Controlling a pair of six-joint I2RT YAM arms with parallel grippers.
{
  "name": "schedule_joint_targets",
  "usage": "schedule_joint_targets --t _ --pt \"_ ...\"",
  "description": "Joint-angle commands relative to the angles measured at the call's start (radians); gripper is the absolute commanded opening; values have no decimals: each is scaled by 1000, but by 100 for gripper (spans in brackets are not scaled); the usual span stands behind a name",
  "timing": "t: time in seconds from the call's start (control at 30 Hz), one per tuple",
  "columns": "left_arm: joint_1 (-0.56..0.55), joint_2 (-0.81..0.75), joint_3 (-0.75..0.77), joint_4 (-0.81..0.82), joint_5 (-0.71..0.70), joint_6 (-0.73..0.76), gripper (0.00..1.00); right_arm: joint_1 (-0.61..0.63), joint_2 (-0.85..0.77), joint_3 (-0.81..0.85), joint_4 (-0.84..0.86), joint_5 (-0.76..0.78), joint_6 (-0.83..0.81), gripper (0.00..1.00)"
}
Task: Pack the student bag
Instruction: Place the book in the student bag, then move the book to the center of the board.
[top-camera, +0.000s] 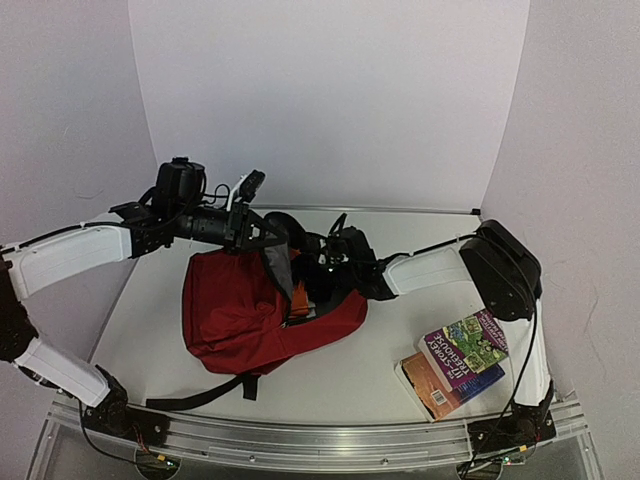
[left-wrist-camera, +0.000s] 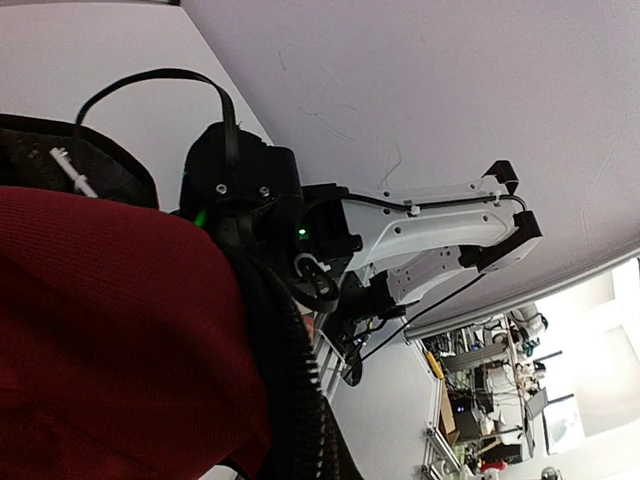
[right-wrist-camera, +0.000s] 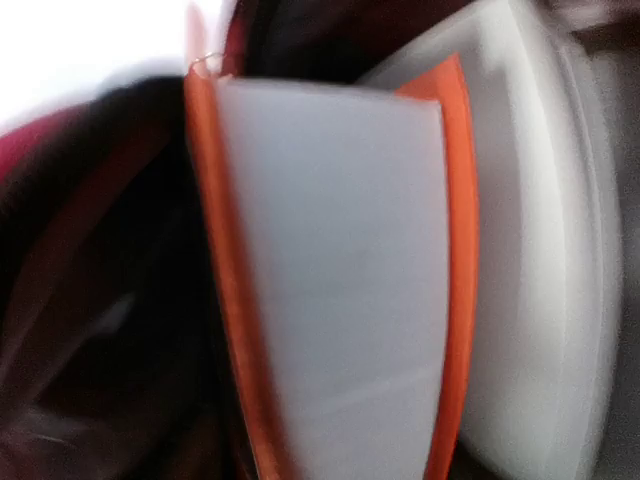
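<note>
Centre of the white surface (top-camera: 340, 390): student bag (top-camera: 245, 315), dark red fabric with black straps, slumped between the two arms. Lies with its mouth turned up and to the right, grey lining showing at the raised rim. Trails one black strap (top-camera: 200, 398) toward the near edge.

Left hand (top-camera: 258, 238): clenched on the bag's upper rim, holding it lifted off the surface, mouth gaping. Shows none of its fingers in the left wrist view, only red fabric close against the lens and the right arm beyond.

Right hand (top-camera: 325, 265): reaches into the open mouth from the right, half buried among black trim and lining. Cannot tell whether released or grasping, with no fingers visible in any view. Faces, in the blurred right wrist view, an orange-covered book (right-wrist-camera: 330, 290) standing edge-on, pale page block between two orange covers, dark bag interior to its left.

Stack of two books near the right arm's base, well apart from the bag: purple-and-green book (top-camera: 465, 345) on top, orange-and-blue book (top-camera: 440, 385) beneath, sticking out toward the near edge.
</note>
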Motion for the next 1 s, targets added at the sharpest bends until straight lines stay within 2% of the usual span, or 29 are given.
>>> schedule_joint_targets --t 0.0,0.1,0.27,0.5,0.57,0.73,0.87,0.97 --pt "91 -150 -113 40 -138 -86 0 -22 -101 -11 -110 115 -141 73" --pt "150 -203 -177 -11 -171 -114 0 -23 -164 -12 -172 158 -214 79" --pt "174 -259 -236 -92 -280 -128 0 -22 -276 -37 -293 237 -318 89" --pt "222 -339 -351 -122 -409 -190 0 -23 -463 -132 -460 363 -395 93" --pt "255 -352 -400 -107 -410 -209 0 -22 -525 -165 -517 424 -411 98" --pt "336 -342 -497 -21 -363 -242 0 -44 -677 -248 -663 542 -400 98" --pt "398 -270 -522 77 -304 -226 0 -111 -785 -345 -760 597 -327 98" --pt "437 -198 -511 150 -271 -193 0 -204 -885 -439 -788 576 -258 98"
